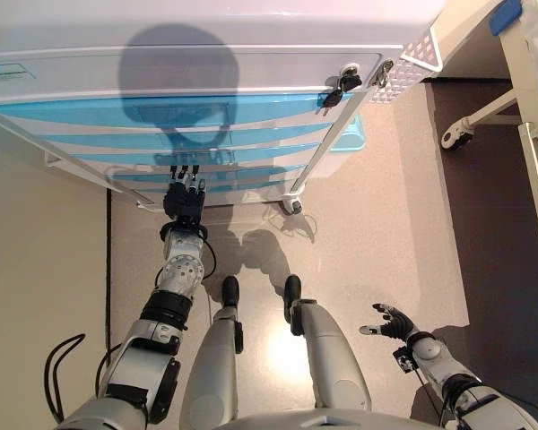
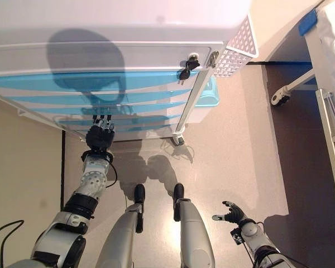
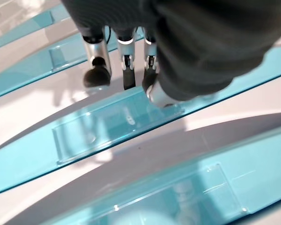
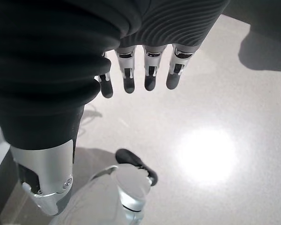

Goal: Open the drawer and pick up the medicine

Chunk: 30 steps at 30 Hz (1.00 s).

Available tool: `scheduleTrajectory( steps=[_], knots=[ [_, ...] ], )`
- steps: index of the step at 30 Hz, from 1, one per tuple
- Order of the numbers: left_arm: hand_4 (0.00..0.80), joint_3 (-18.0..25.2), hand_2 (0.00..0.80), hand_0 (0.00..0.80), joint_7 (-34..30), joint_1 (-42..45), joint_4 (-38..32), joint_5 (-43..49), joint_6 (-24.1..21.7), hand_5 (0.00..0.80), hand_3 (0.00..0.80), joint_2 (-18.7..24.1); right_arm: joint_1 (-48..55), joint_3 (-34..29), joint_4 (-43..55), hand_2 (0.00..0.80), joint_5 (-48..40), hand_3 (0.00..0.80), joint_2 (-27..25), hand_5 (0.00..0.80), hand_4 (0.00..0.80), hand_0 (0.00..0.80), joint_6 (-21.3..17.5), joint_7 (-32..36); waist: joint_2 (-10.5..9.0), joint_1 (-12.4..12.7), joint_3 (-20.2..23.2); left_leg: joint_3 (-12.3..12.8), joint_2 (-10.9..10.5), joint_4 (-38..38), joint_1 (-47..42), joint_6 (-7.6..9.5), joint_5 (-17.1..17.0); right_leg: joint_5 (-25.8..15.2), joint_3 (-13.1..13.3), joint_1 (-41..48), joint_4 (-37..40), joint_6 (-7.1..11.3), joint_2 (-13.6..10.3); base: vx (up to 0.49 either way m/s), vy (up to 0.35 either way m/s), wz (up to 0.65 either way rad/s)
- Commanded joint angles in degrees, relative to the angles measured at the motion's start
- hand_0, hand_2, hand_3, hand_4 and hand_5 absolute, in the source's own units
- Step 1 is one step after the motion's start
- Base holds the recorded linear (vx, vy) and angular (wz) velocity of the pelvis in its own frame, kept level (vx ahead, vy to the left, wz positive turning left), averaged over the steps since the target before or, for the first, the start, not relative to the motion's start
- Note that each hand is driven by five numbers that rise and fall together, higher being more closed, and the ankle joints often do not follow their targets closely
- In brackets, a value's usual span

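Low on the front of the white wheeled medical cart with translucent blue curved drawer fronts (image 1: 161,134), the left hand (image 1: 185,199) is at one of the lower blue drawers (image 1: 215,172); its silver, dark-tipped fingers (image 3: 97,75) point at the clear rectangular handle recess (image 3: 107,126) of that drawer; in the left wrist view they are bent, and whether their tips touch the recess or have hooked the handle I cannot tell. All the drawers look closed, so the medicine is not visible in any view and is presumably still inside one of them. The right hand (image 1: 390,322) hangs idle low at the robot's right side over the pale floor (image 1: 386,224), fingers relaxed and spread, empty, as its own wrist view confirms. A dark key bunch (image 1: 341,87) hangs from the lock at the cart's upper right corner, beside a white perforated side basket (image 1: 412,58); a white bed frame on a castor (image 1: 484,116) stands well apart to the right.

The step in hand appears to be the hooking of the drawer handle; opening has not begun. The next move calls for pulling straight back toward the robot; the lip looks shallow and slick, so a poor hook may slip off.
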<state>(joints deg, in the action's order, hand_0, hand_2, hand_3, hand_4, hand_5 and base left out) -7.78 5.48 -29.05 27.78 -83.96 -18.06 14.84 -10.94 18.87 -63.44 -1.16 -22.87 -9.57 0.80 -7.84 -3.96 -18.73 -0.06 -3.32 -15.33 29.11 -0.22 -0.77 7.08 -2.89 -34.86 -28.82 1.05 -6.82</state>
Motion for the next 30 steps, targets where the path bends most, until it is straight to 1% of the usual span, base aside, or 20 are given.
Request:
scheduleTrajectory(
  steps=[1,4,5,6,8,9,11,12,15,16,19,22,23,25,26,28,29,30],
  knots=[
    [0.8,-0.9,0.8,0.8,-11.0,-13.2,-14.7,9.0,-3.0,0.8,0.8,-0.1,4.3,2.5,-2.0,0.0,0.5,0.0,-1.8,0.0,0.0,0.0,0.7,-1.0,3.54,-1.4,7.8,-1.9,-0.9,-6.8,2.9,0.87,4.2,-3.6,-0.7,0.6,0.6,2.84,0.8,-0.047,-0.023,0.13],
    [0.8,-0.2,0.8,0.8,-11.6,-10.0,-15.7,8.4,-2.6,0.8,0.8,-0.1,4.3,2.6,-2.4,0.0,0.8,0.0,-1.3,0.0,0.0,0.0,0.8,-1.1,3.08,-0.2,6.9,-2.8,-1.1,-6.7,2.6,0.64,3.8,-3.3,-1.7,1.6,0.6,2.44,0.5,-0.049,-0.03,0.14],
    [0.8,-0.2,0.8,0.8,-11.6,-10.0,-15.7,8.4,-2.6,0.8,0.8,-0.1,4.3,2.6,-2.4,0.0,0.8,0.0,-1.3,0.0,0.0,0.0,0.8,-1.1,3.08,-0.3,6.9,-2.9,-1.1,-6.7,2.6,0.64,3.8,-3.3,-1.7,1.6,0.6,2.44,0.5,-0.06,-0.05,0.14],
    [0.8,0.2,0.8,0.8,-12.0,-8.4,-16.4,8.1,-2.3,0.8,0.8,0.4,4.5,2.7,-2.3,0.0,1.0,0.0,-1.2,0.0,0.0,0.0,0.8,-1.1,2.8,0.4,6.7,-3.5,-1.2,-6.2,2.3,0.51,3.4,-3.3,-2.3,2.4,0.9,2.26,0.5,-0.046,-0.047,0.13],
    [0.8,0.3,0.8,0.8,-12.4,-7.7,-16.9,7.9,-2.2,0.8,0.8,0.7,4.7,2.7,-2.2,0.0,1.1,0.0,-1.1,0.0,0.0,0.0,0.8,-1.1,2.63,0.6,6.7,-3.9,-1.3,-6.1,2.2,0.42,3.1,-3.2,-2.8,2.7,1.1,2.18,0.4,-0.044,-0.045,0.16],
    [0.8,0.6,0.8,0.8,-12.5,-5.9,-18.0,7.6,-2.1,0.8,0.8,1.0,4.7,2.7,-2.7,0.0,1.5,0.0,-0.8,0.0,0.0,0.0,0.9,-1.3,2.58,1.4,6.6,-4.7,-1.5,-5.1,1.7,0.29,2.6,-3.1,-3.5,3.4,1.5,1.99,0.3,-0.045,-0.034,0.14],
    [0.8,1.0,0.8,0.8,-12.8,-4.0,-18.9,7.5,-1.7,0.8,0.8,1.2,4.6,2.7,-3.1,0.0,1.8,0.0,-0.5,0.0,0.0,0.0,1.1,-1.5,2.52,2.1,6.6,-5.9,-1.9,-4.5,1.2,0.22,2.1,-2.9,-4.2,4.2,1.7,1.86,0.1,-0.037,-0.034,0.17],
    [0.8,1.0,0.8,0.8,-12.8,-4.0,-18.9,7.5,-1.7,0.8,0.8,1.2,4.6,2.7,-3.1,0.0,1.8,0.0,-0.4,0.0,0.0,0.0,1.1,-1.5,2.52,2.1,6.6,-6.0,-1.9,-4.5,1.2,0.22,2.1,-2.9,-4.3,4.3,1.7,1.85,0.1,-0.013,-0.02,0.18],
    [0.8,1.7,0.8,0.8,-13.2,-1.3,-20.3,7.5,-1.4,0.8,0.8,1.2,4.6,2.4,-3.5,0.0,2.5,0.0,-0.2,0.0,0.0,0.0,1.2,-1.7,2.61,2.8,6.5,-7.2,-2.7,-5.1,0.8,0.48,2.2,-2.5,-5.1,5.2,1.4,1.63,-0.4,-0.029,-0.003,0.19],
    [0.8,2.5,0.8,0.8,-13.8,1.5,-21.3,7.3,-0.9,0.8,0.8,0.9,4.4,2.2,-3.8,0.0,3.0,0.0,-0.3,0.0,0.0,0.0,1.2,-1.7,2.85,3.3,6.4,-7.7,-3.1,-6.4,0.6,0.83,2.8,-2.5,-5.2,5.9,1.0,1.59,-0.5,-0.03,0.013,0.08],
    [0.8,3.3,0.8,0.8,-14.3,3.9,-22.6,6.9,-0.7,0.8,0.8,0.6,4.4,1.9,-3.7,0.0,3.4,0.0,-0.4,0.0,0.0,0.0,1.2,-1.6,3.02,3.8,6.4,-7.8,-3.4,-7.1,0.0,1.13,3.3,-2.4,-5.2,6.8,0.9,1.6,-0.6,-0.018,0.023,0.17],
    [0.8,4.7,0.8,0.8,-15.0,8.9,-23.9,7.1,0.0,0.8,0.8,0.0,4.6,1.2,-4.2,0.0,4.3,0.0,-0.6,0.0,0.0,0.0,1.3,-1.4,3.66,4.5,6.5,-8.2,-3.8,-7.4,-2.1,1.42,3.9,-2.1,-5.2,9.3,0.8,1.62,-1.1,-0.012,0.048,-0.01],
    [0.8,4.7,0.8,0.8,-15.1,8.9,-23.9,7.1,0.0,0.8,0.8,0.0,4.7,1.2,-4.2,0.0,4.3,0.0,-0.6,0.0,0.0,0.0,1.3,-1.4,3.67,4.5,6.5,-8.3,-3.8,-7.3,-2.1,1.42,3.8,-2.1,-5.3,9.4,0.8,1.62,-1.1,0.0,0.042,-0.01],
    [0.8,6.4,0.8,0.8,-15.9,12.7,-23.7,6.6,1.0,0.8,0.8,-1.3,5.2,0.3,-4.6,0.0,4.7,0.0,-0.6,0.0,0.0,0.0,1.4,-1.0,4.13,4.9,7.2,-8.7,-4.1,-6.5,-3.8,1.34,3.8,-1.9,-5.9,11.2,1.2,1.67,-1.4,0.013,0.04,0.08],
    [0.8,6.4,0.8,0.8,-15.9,12.7,-23.7,6.6,1.0,0.8,0.8,-1.3,5.2,0.3,-4.5,0.0,4.7,0.0,-0.6,0.0,0.0,0.0,1.4,-1.0,4.14,4.9,7.2,-8.8,-4.1,-6.5,-3.9,1.34,3.8,-1.9,-5.9,11.2,1.2,1.67,-1.4,0.02,0.028,0.16],
    [0.8,7.3,0.8,0.8,-16.3,15.2,-23.2,6.8,1.5,0.8,0.8,-2.2,5.1,0.1,-5.0,0.0,5.4,0.0,-0.5,0.0,0.0,0.0,1.5,-1.0,4.38,5.2,7.9,-9.0,-4.3,-5.6,-5.0,1.33,3.7,-2.0,-6.2,12.5,2.3,1.8,-1.4,0.02,0.018,0.09],
    [0.8,8.5,0.8,0.8,-16.6,18.6,-22.8,6.7,2.0,0.8,0.8,-2.9,5.1,-0.1,-5.4,0.0,5.8,0.0,-0.2,0.0,0.0,0.0,1.6,-0.8,4.56,5.7,8.5,-9.1,-4.2,-4.9,-5.9,1.4,3.6,-2.2,-6.3,13.6,3.5,1.92,-1.3,0.0,0.0,0.0],
    [0.8,8.5,0.8,0.8,-16.6,18.6,-22.9,6.7,2.0,0.8,0.8,-2.9,5.1,-0.1,-5.4,0.0,5.8,0.0,-0.2,0.0,0.0,0.0,1.6,-0.8,4.62,5.6,8.8,-9.1,-4.2,-4.6,-5.7,1.38,3.2,-2.5,-6.4,13.5,3.8,1.91,-1.3,0.0,0.0,0.0]
  ],
)
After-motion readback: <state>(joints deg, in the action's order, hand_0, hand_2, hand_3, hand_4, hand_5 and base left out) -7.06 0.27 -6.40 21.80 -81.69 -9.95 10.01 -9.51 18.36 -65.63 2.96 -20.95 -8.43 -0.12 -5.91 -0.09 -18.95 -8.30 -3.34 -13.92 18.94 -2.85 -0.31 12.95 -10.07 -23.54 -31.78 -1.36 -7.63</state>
